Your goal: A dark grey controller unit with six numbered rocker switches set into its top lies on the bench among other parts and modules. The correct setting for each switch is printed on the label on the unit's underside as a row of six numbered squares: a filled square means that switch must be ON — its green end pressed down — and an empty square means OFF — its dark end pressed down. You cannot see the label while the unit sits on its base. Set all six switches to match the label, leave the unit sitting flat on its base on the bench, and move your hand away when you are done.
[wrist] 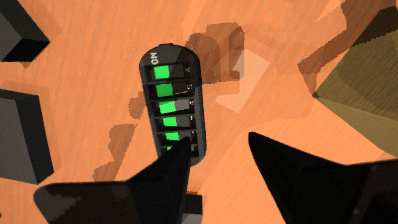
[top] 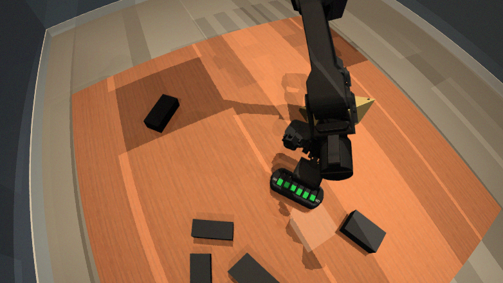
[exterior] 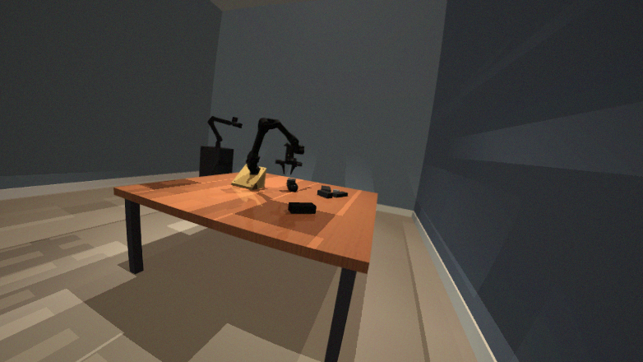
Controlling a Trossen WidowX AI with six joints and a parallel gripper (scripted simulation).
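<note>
Dark blue-grey walls stand around a light floor in the outside view, and an orange-brown wooden table [top: 168, 182] [exterior: 252, 220] sits in the middle on dark legs. Behind it, left of the middle, a small black arm [exterior: 216, 130] stands on a dark box [exterior: 215, 160].

The big black arm [top: 321, 53] [exterior: 258, 139] is on a yellow slanted base [top: 365, 105] [exterior: 241, 179] [wrist: 365, 87]. Its gripper [exterior: 287, 173] [wrist: 219, 139] points down at the table. The fingers are apart with nothing between them, and they are above the table.

The controller unit [top: 296, 201] [exterior: 292, 184] [wrist: 201, 120] is right of the middle and low in the top view. In the wrist view it is left of the middle, and one finger covers part of its bottom end. It lies with its switches facing up. The top view shows six green ends in a row, one of them darker than the rest.

In the wrist view, the word "ON" is at the top end of the unit, turned on its side. Small numbers run down the right side of the switches. The top one looks like a 6 and the next like a 5, but the others are too small or hidden to read for sure. The label under the unit is out of sight.

A black block [top: 161, 113] [exterior: 302, 207] lies at the upper left of the top view. Another dark block [top: 363, 231] is at the lower right. Three more dark blocks are near the bottom, left of the unit.
</note>
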